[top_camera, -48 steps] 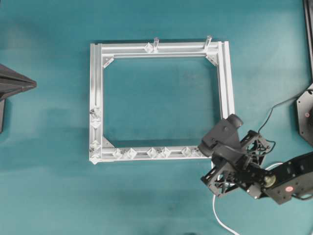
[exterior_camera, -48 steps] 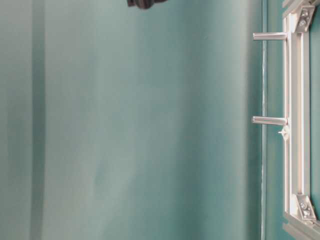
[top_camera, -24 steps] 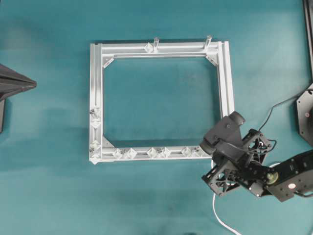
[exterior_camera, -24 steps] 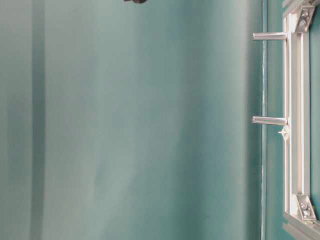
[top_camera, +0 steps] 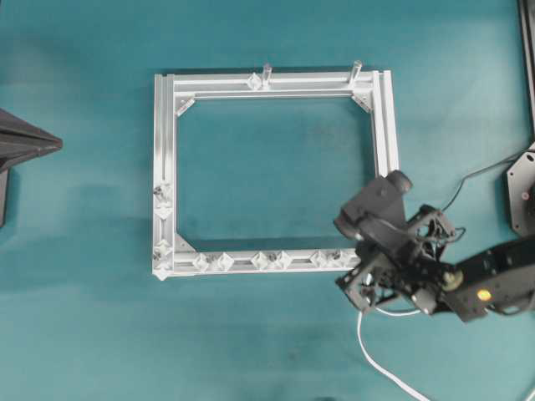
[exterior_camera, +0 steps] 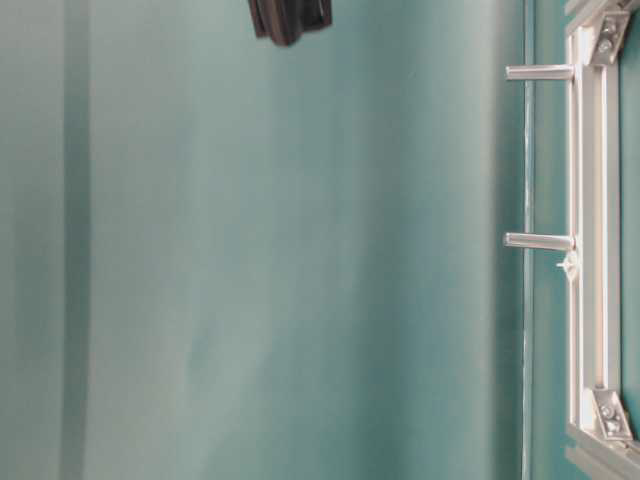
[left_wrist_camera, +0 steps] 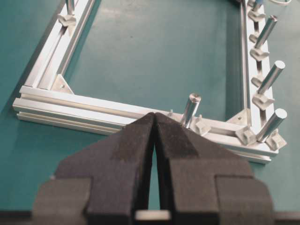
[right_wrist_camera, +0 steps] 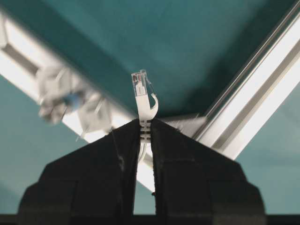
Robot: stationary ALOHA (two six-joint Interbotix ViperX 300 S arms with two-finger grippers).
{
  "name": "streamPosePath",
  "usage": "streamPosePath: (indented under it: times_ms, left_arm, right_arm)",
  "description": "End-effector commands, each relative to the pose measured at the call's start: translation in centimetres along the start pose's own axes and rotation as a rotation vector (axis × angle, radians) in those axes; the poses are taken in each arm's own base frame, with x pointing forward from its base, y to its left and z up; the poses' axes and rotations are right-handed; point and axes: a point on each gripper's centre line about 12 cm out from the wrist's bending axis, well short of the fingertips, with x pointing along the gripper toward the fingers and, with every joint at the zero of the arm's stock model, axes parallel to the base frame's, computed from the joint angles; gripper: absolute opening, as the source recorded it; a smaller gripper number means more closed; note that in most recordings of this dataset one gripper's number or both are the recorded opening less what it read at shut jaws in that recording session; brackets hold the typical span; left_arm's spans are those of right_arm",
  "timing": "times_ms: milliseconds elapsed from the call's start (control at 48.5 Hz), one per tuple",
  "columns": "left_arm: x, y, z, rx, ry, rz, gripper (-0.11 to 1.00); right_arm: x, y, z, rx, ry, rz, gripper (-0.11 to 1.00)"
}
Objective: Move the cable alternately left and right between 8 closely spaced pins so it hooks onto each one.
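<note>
The right gripper [right_wrist_camera: 144,129] pinches the cable [top_camera: 378,361] just above the frame's [top_camera: 167,167] near-right corner — pins [top_camera: 267,260] to its left.

Black arm [top_camera: 468,284], matte blk fingers [right_wrist_camera: 84,173]

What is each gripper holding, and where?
Right gripper pinches the cable just behind its plug. Left gripper is shut, holding nothing.
</note>
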Motion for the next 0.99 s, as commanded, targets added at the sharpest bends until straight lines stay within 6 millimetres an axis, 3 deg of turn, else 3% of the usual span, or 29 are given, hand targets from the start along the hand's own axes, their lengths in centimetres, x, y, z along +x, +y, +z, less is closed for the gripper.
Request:
streamPosePath:
  times_ms: [0,619,969]
  left_arm:
    - [0.0,0.0,0.4,-0.009,-0.008,0.002,0.00]
    - [0.0,0.0,0.4,-0.009,-0.008,0.002,0.00]
    - [0.0,0.0,0.4,-0.009,-0.009,0.002,0.00]
  right_arm:
    - [-0.3,0.2,1.4,0.013,-0.006,0.034,0.09]
    - [1.4,0.0,6.6,-0.246,-0.029,0.111,0.09]
    - [1.4,2.1,6.6,-0.297,-0.037,0.289,0.09]
